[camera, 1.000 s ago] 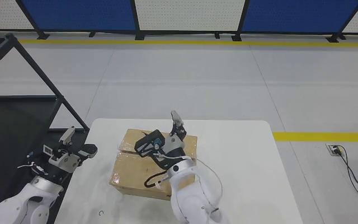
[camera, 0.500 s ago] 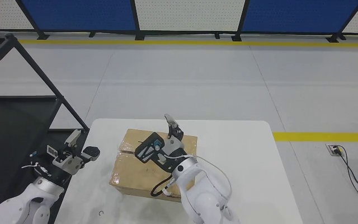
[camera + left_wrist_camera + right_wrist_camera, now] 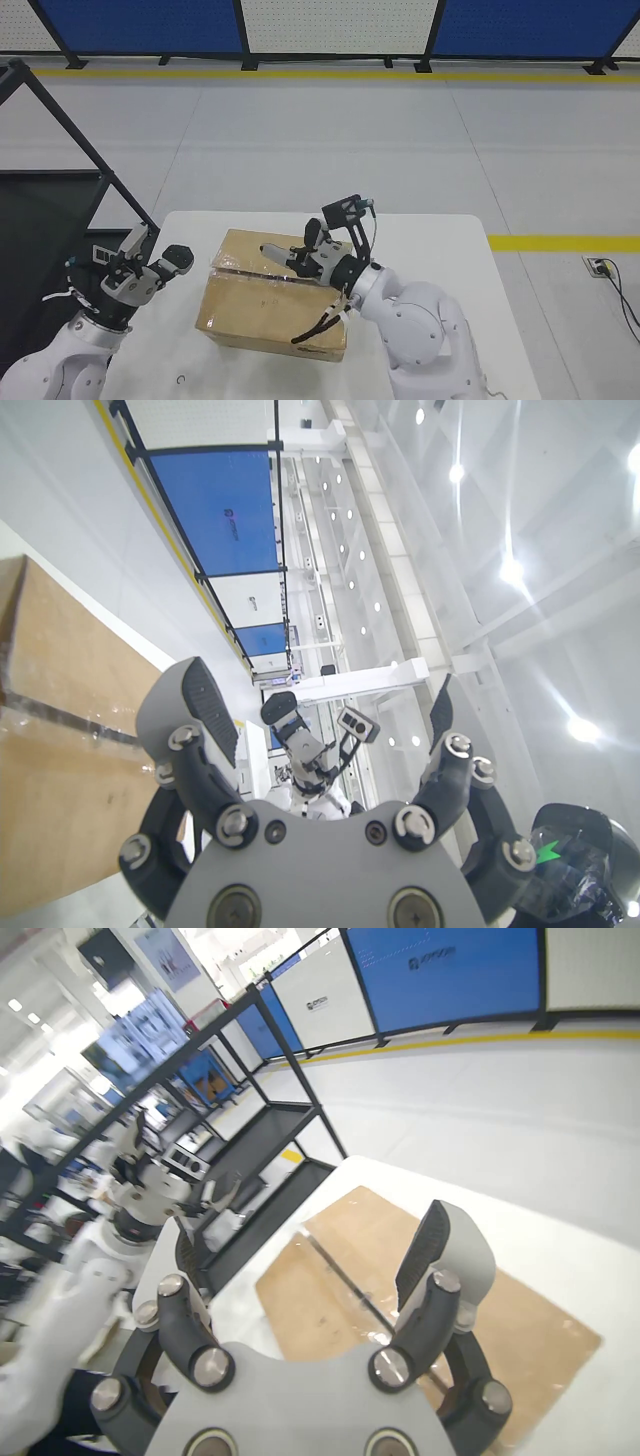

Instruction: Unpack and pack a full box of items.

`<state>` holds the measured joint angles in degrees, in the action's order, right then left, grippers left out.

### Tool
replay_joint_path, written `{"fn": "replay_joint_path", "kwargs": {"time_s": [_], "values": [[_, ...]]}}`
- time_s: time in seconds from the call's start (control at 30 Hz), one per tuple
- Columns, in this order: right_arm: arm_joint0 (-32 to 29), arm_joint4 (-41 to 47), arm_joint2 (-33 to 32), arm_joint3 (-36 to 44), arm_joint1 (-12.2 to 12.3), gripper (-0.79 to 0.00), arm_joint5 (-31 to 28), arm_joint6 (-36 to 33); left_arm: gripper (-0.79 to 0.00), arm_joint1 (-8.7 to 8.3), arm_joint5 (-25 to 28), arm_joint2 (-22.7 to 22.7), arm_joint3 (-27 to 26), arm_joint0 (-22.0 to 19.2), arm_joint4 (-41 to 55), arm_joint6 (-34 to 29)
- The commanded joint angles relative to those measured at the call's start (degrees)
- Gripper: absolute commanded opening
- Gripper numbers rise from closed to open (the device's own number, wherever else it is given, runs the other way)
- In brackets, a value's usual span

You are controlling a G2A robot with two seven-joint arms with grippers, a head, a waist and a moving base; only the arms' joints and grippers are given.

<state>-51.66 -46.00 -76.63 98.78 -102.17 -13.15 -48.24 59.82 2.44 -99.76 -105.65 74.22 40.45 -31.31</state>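
Observation:
A closed cardboard box (image 3: pixel 240 295), sealed with clear tape along its top seam, sits in the middle of the white table (image 3: pixel 440 260). My right gripper (image 3: pixel 292 244) hovers open just above the box's top near the far edge, fingers pointing left; the right wrist view shows the box (image 3: pixel 345 1273) and its tape seam below the open right gripper (image 3: pixel 307 1258). My left gripper (image 3: pixel 155 250) is open and empty off the box's left side, above the table's left edge. Beside the left gripper (image 3: pixel 325 710) I see the box's top (image 3: pixel 60 700).
A black metal shelf rack (image 3: pixel 60 190) stands close to the table's left side, behind the left arm. A small dark ring (image 3: pixel 180 379) lies near the table's front left. Bare table stretches to the right of the box.
My right gripper has swung from pointing away over the box's far edge to pointing left across the box top. The left gripper has moved up and right, closer to the box.

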Motion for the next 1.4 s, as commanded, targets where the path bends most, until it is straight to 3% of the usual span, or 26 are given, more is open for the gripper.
{"fn": "replay_joint_path", "kwargs": {"time_s": [0.0, 0.27, 0.33, 0.67, 0.8, 1.03, 1.37], "values": [[-0.03, -0.3, 0.1, 0.01, 0.01, 0.0, -0.04, 0.14, 0.0, 0.0, -0.16, -0.06, -0.02, 0.01, 0.84, -0.04], [-0.45, -0.3, 0.5, -0.43, 0.04, 0.0, 0.04, 0.17, 0.0, -0.08, 0.35, -0.6, 1.3, 0.45, -2.56, 1.97], [-0.18, -1.73, 1.85, -2.07, 0.09, 0.0, 2.97, 0.12, 0.0, 0.01, 0.1, -0.22, 2.64, 1.16, -3.95, 3.66], [5.15, 15.98, 1.18, -12.9, -0.03, 0.0, 10.25, -2.93, 0.0, -0.15, 1.96, 1.15, 7.92, 3.52, -16.65, 5.0], [5.45, 16.82, 0.88, -12.89, 0.14, 0.0, 10.58, -3.61, 0.0, -0.2, 2.25, 3.08, 10.68, 2.37, -21.69, 4.76], [4.87, 16.73, 1.58, -12.79, 0.33, 0.0, 10.43, -4.01, 0.0, -0.07, 1.24, 5.35, 12.61, 0.79, -20.44, 0.55], [6.97, 19.28, 1.46, -16.85, 1.38, 0.0, 19.16, -9.39, 0.0, -0.07, 0.6, 5.04, 11.75, 1.95, -18.67, -1.58]]}}
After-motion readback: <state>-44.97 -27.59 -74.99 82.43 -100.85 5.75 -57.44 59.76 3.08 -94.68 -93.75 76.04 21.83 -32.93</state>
